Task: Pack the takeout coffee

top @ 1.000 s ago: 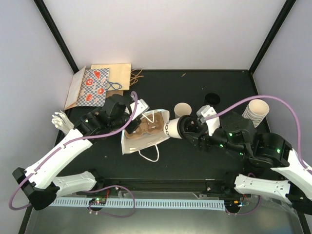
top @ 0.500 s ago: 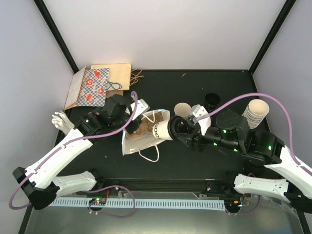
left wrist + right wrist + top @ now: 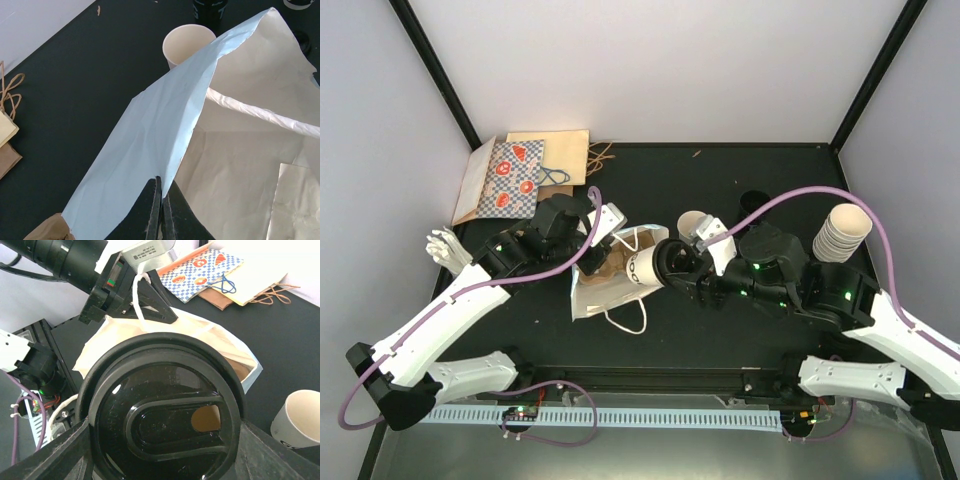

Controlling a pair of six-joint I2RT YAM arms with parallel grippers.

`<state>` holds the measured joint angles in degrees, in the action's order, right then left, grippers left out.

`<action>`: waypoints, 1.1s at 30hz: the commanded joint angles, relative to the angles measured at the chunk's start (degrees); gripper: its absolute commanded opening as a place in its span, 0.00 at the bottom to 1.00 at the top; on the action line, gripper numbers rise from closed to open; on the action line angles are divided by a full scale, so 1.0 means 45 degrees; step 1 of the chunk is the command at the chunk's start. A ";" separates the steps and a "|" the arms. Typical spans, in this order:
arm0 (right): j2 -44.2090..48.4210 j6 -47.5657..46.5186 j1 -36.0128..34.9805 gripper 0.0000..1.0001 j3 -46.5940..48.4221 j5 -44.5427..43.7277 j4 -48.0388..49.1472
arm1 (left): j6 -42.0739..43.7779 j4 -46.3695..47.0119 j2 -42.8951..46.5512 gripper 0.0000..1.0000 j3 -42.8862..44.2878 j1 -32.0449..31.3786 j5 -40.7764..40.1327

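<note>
1. My left hand [image 3: 161, 194] is pinched shut on the top edge of the white paper bag [image 3: 603, 297], lifting that edge so the mouth gapes.
2. The bag sits on the black counter [image 3: 720, 170], toward 9 o'clock from the middle in the top view. A brown cardboard cup carrier [image 3: 620, 262] shows inside it.
3. My right hand [image 3: 672, 268] stands wide around the coffee cup [image 3: 642, 268] and grips it near the lid end.
4. The cup lies on its side in the air. Its white base end points to 9 o'clock and sits right at the bag's mouth, on the bag's 3 o'clock side. From here I cannot tell whether it touches the paper.
5. Its round black lid [image 3: 165, 420] faces the right wrist camera and fills most of that view.
6. An open, lidless paper cup [image 3: 694, 224] stands just past the held cup, toward 1 o'clock from it.
7. A stack of paper cups [image 3: 845, 230] stands at the counter's 3 o'clock edge.
8. Flat paper bags [image 3: 510, 178] lie in the 10 o'clock corner.
</note>
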<state>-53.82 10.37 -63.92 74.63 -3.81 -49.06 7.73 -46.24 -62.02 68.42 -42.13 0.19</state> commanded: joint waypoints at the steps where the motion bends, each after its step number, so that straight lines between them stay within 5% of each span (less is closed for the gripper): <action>1: -0.0304 -0.0089 -0.0206 0.46 -0.0005 -0.0774 0.0319 | -0.0268 0.0024 -0.0104 0.02 0.0415 -0.0111 0.0310; 33: -0.2591 0.1558 -0.2378 0.43 -0.0383 -0.5439 -0.0085 | -0.2180 0.0080 -0.0691 0.02 0.1045 -0.0352 0.1023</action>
<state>-65.41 13.82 -74.28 74.22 -23.86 -48.93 -0.32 -46.63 -64.66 70.87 -42.87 2.87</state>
